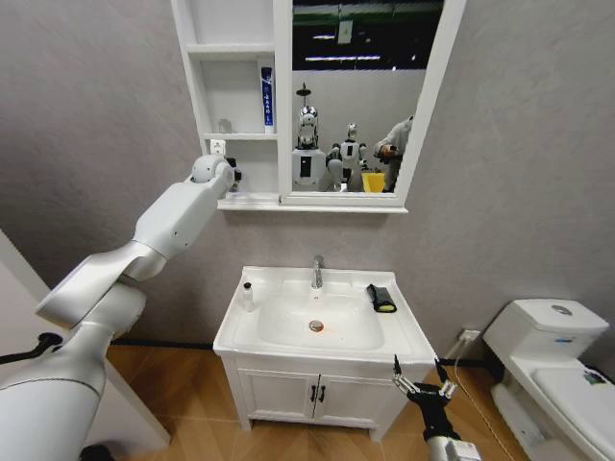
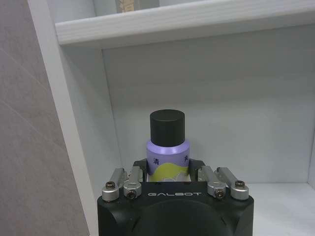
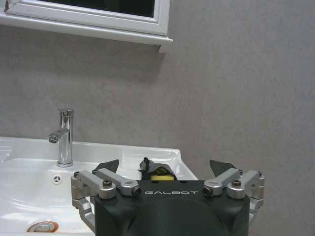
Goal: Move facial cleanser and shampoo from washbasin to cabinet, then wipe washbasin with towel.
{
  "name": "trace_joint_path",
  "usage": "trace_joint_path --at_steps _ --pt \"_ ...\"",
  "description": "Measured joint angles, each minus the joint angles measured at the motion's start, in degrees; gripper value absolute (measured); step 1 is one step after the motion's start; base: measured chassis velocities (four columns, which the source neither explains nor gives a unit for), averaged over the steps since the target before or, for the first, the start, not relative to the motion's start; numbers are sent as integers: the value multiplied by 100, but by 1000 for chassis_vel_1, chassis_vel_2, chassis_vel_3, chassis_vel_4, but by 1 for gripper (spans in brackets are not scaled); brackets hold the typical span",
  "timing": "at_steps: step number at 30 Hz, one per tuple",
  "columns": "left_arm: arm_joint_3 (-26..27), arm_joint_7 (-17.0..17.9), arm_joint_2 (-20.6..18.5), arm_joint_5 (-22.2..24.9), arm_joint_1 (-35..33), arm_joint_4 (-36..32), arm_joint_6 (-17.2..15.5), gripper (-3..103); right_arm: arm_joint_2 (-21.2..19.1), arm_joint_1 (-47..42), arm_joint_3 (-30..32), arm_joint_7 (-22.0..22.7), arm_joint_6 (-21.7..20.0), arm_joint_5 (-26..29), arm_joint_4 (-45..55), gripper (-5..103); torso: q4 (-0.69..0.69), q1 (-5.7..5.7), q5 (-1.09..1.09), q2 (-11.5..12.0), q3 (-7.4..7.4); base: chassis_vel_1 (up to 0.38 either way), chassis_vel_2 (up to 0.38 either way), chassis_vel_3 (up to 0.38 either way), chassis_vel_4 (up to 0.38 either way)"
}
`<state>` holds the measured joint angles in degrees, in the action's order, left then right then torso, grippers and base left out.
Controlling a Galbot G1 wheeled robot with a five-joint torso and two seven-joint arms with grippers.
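The left gripper (image 2: 174, 189) is holding a purple bottle (image 2: 168, 147) between closed fingers inside the cabinet's (image 1: 237, 96) lowest shelf; a small white bottle (image 1: 248, 296) is waiting on the washbasin (image 1: 404, 331); the right gripper (image 1: 420, 384) is hanging wide open, empty; the towel (image 1: 381, 298) is lying unused.

Grey wall (image 1: 96, 115), wooden floor (image 1: 192, 384), toilet (image 1: 553, 351)
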<state>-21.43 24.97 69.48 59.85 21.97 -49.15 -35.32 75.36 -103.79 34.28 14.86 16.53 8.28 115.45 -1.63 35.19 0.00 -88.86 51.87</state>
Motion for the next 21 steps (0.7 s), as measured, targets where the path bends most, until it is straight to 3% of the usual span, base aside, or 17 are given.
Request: trace_joint_path --at_steps 11,15,16,19,21 --pt "129 -108 186 -151 -39 239 108 41 34 -35 16 1 24 -8 -19 100 -1 0 1 0 0 0 0 0 0" --pt "196 -120 115 -144 -133 108 190 57 36 -33 17 17 26 -17 -12 100 0 0 1 0 -1 0 0 0 0" --pt "196 -120 115 -144 -133 108 190 57 36 -33 17 17 26 -17 -12 100 0 0 1 0 -1 0 0 0 0" --pt "267 -109 -80 -148 -315 -234 220 73 29 -41 54 30 26 -10 38 100 0 0 -1 0 0 0 0 0 0" --pt "290 -83 -200 -153 -392 -465 242 78 30 -56 62 30 30 -10 45 100 -1 0 0 0 0 0 0 0 0"
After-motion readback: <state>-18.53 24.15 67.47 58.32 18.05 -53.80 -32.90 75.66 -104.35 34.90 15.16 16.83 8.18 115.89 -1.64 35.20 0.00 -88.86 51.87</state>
